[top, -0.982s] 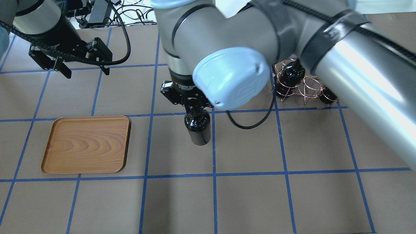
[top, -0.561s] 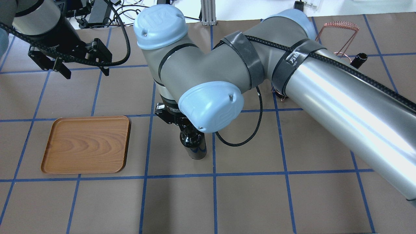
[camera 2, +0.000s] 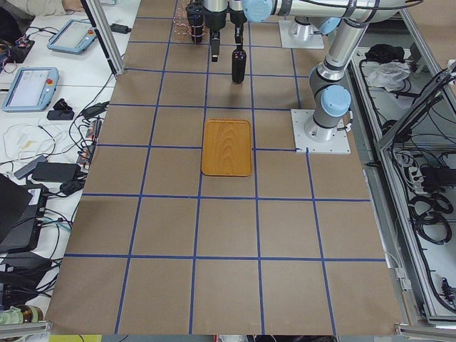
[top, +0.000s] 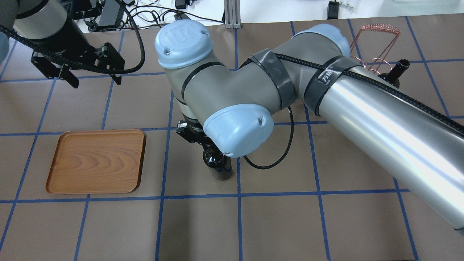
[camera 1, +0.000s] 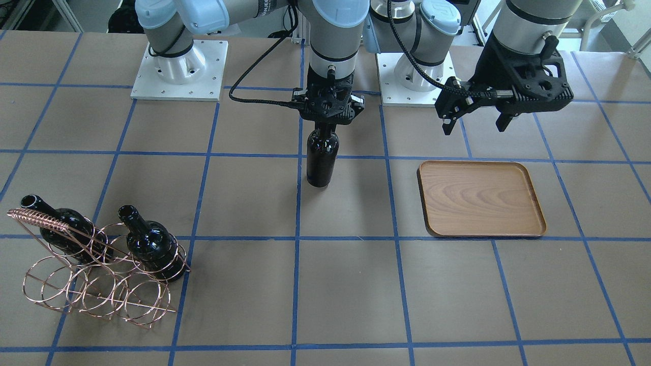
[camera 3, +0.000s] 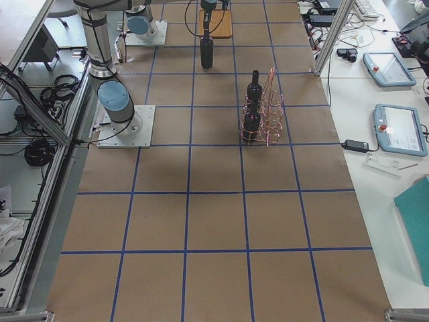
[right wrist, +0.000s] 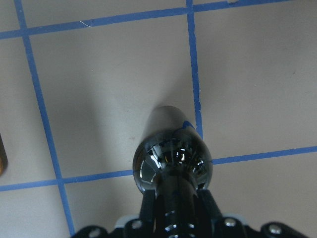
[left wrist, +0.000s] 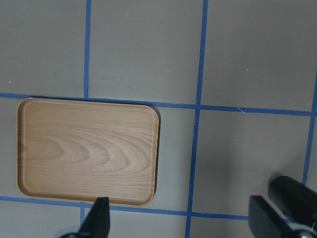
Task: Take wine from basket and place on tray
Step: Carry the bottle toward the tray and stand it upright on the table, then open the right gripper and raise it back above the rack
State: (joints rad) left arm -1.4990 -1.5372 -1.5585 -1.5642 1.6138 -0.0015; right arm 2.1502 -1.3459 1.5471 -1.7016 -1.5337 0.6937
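Observation:
My right gripper (camera 1: 329, 119) is shut on the neck of a black wine bottle (camera 1: 322, 162) and holds it upright on the middle of the table, also seen in the overhead view (top: 217, 165) and right wrist view (right wrist: 172, 161). Its base touches the table. The empty wooden tray (camera 1: 480, 198) lies about one grid square to the side of the bottle (top: 96, 161). My left gripper (camera 1: 474, 127) is open and empty, hovering beyond the tray's far edge (left wrist: 86, 148). The copper wire basket (camera 1: 96, 279) stands far off.
Two more black bottles (camera 1: 150, 241) (camera 1: 61, 226) lean in the basket's rings. My right arm's big elbow (top: 235, 127) hides much of the table's middle in the overhead view. Blue tape lines grid the brown table.
My right arm has lowered the bottle and shifted it slightly. The left arm has not moved.

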